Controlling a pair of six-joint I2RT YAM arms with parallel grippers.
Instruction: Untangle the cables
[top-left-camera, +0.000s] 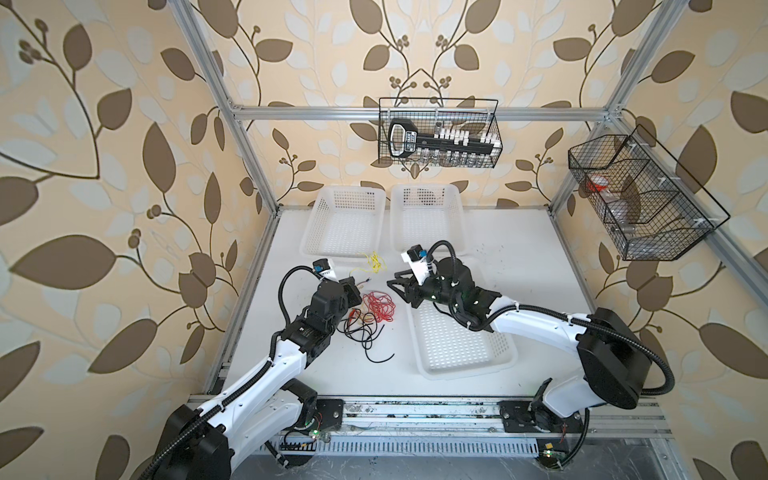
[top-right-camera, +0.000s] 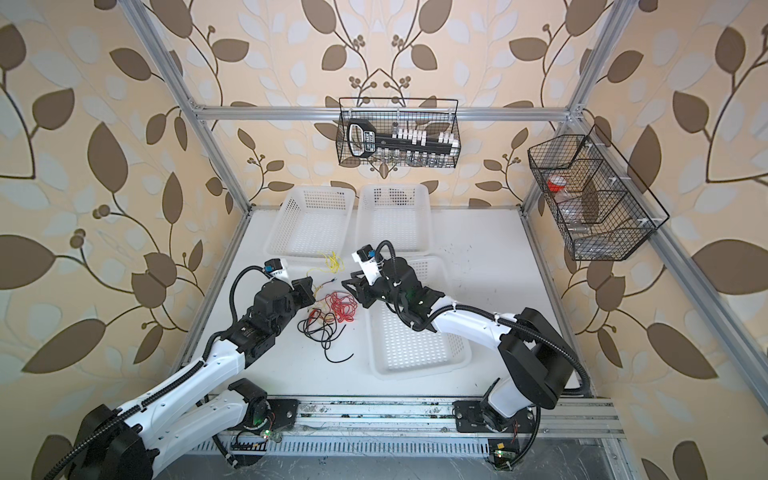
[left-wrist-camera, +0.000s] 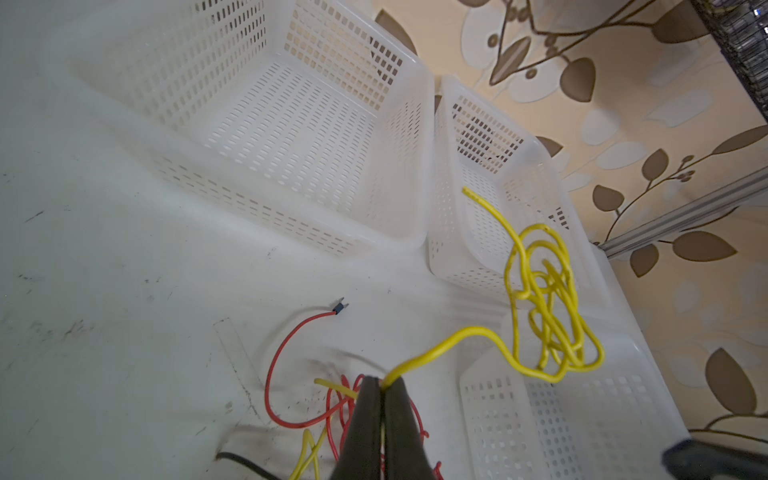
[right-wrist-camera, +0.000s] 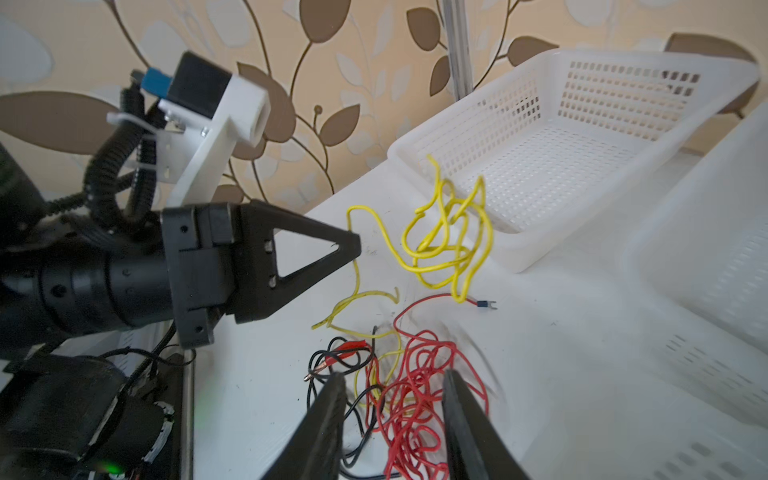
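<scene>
Left claw (left-wrist-camera: 381, 386) pinches yellow cable (left-wrist-camera: 440, 347); black cable (left-wrist-camera: 237, 459) cut off.

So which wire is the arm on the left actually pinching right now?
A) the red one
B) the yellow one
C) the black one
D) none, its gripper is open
B: in the left wrist view the left gripper is shut on the yellow cable, which runs out from between its fingers, while the red cable and black cable lie loose on the table.
</scene>
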